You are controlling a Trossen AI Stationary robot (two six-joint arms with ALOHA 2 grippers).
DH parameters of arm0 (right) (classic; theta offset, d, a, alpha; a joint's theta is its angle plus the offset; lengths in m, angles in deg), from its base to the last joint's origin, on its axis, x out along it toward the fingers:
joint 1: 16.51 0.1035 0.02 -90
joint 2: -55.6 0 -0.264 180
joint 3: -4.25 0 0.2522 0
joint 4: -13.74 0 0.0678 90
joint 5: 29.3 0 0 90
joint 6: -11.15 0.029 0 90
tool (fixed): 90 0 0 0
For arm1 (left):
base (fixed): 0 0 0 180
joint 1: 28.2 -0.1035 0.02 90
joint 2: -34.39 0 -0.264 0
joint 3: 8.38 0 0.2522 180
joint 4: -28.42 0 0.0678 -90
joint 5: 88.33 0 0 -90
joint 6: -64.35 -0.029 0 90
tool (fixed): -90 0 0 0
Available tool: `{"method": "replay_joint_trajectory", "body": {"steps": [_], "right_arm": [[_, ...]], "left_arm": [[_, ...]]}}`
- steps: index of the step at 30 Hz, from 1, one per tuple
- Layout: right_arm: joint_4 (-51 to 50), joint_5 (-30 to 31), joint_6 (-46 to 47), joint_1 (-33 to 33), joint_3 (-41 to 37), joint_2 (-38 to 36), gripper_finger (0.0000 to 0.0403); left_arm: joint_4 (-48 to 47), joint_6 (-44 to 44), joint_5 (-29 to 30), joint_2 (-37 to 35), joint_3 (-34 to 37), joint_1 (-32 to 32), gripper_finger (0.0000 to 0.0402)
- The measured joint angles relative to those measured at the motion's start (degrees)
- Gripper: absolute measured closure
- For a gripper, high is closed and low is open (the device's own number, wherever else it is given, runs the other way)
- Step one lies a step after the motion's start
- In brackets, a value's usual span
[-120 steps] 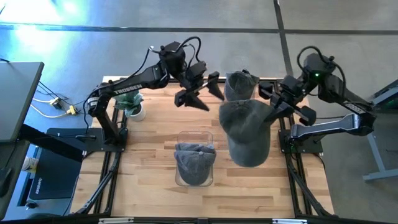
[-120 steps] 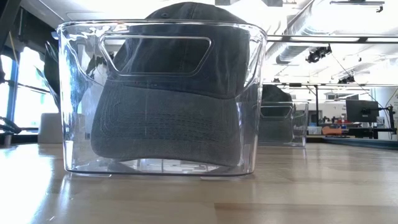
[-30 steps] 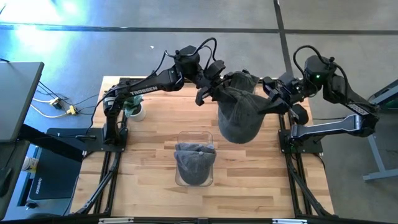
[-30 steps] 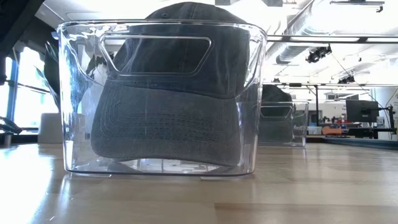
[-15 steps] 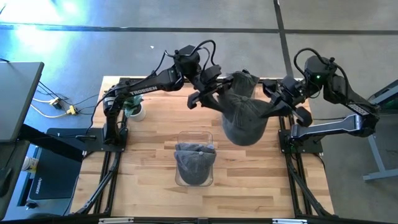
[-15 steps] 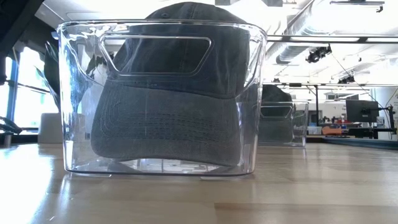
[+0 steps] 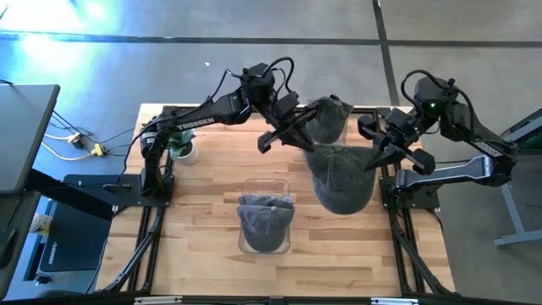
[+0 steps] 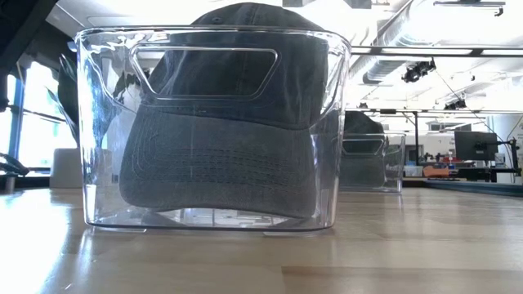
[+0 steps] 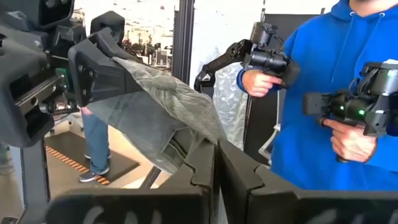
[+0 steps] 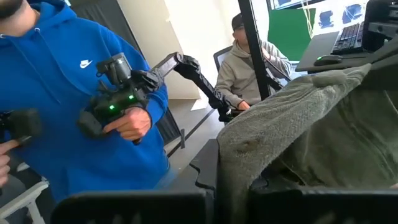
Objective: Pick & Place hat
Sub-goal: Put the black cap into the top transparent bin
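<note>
Nearest, mid-table, stands my clear bin [image 7: 265, 188] with one grey cap inside. The hat [image 7: 341, 178] I carry hangs above the wood just right of that bin and a little farther back, so the drop lies to the near left. It is limp grey cloth, stretched left to right between my two pincers. My left gripper [image 7: 298, 138] is clamped shut on its left edge; my right gripper [image 7: 373, 158] is pinched shut on its right edge. Farther back sits a second cap [image 7: 327, 117].
</note>
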Motion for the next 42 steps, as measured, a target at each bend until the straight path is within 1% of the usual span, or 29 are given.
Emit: {"method": "replay_joint_trajectory", "body": {"steps": [4,6,8,10,12,15,18,22,24,26,28,31,33,36,37,38,40,42], "right_arm": [[0.0,0.0,-0.9,0.0,0.0,0.0,0.0384],[0.0,0.4,-0.9,0.0,0.0,0.0,0.0383],[-0.2,2.6,0.0,0.0,0.0,0.0,0.0383],[-0.2,5.9,2.2,0.0,0.0,0.0,0.0381],[-0.3,6.5,4.7,0.0,0.0,0.4,0.0372],[-0.4,6.1,7.6,0.0,0.0,0.8,0.0339],[-0.6,7.0,7.7,0.0,0.0,1.2,0.0292],[-4.1,13.8,3.4,0.0,0.0,2.2,0.0230],[-6.9,16.2,0.6,0.0,0.0,3.1,0.0215],[-9.0,17.3,-1.9,0.0,0.0,3.7,0.0211],[-10.9,18.4,-3.7,0.0,0.0,4.0,0.0219],[-13.5,18.6,-5.3,0.0,0.0,4.0,0.0254],[-14.6,18.6,-5.5,0.0,0.0,3.7,0.0291],[-14.3,17.9,-6.0,0.0,0.0,2.7,0.0365],[-13.7,17.4,-6.7,0.0,0.0,2.3,0.0383],[-12.8,16.7,-7.1,0.0,0.0,2.1,0.0391],[-10.7,14.9,-6.7,0.0,0.0,2.0,0.0388],[-7.9,13.1,-6.5,0.0,0.0,2.2,0.0395]], "left_arm": [[0.0,0.0,0.1,0.0,0.0,0.7,0.0380],[0.8,0.0,0.0,0.0,0.0,0.9,0.0385],[2.1,1.3,-0.1,0.0,0.0,1.2,0.0396],[3.0,3.0,0.0,0.0,0.0,1.2,0.0397],[3.1,4.8,0.7,0.0,0.0,1.1,0.0396],[3.0,8.2,1.0,0.0,0.0,1.1,0.0400],[3.0,11.7,1.8,0.0,0.0,1.1,0.0400],[2.8,13.5,4.6,0.0,0.0,1.1,0.0400],[2.6,13.6,6.3,0.0,0.0,1.1,0.0401],[2.3,13.8,7.8,-0.2,0.0,0.5,0.0401],[1.1,14.3,8.7,-0.8,0.0,0.0,0.0401],[-0.3,14.5,10.0,-1.2,-0.1,-1.0,0.0401],[-2.2,14.6,10.2,-1.5,0.0,-1.6,0.0401],[-1.8,14.4,11.0,-1.9,0.1,-1.9,0.0401],[-1.6,14.0,11.0,-2.0,0.0,-2.0,0.0401],[-1.4,13.8,10.7,-2.1,0.0,-1.8,0.0401],[-1.3,14.0,9.7,-2.1,0.0,-1.9,0.0401],[-0.3,14.2,8.5,-2.0,0.0,-1.9,0.0395]]}}
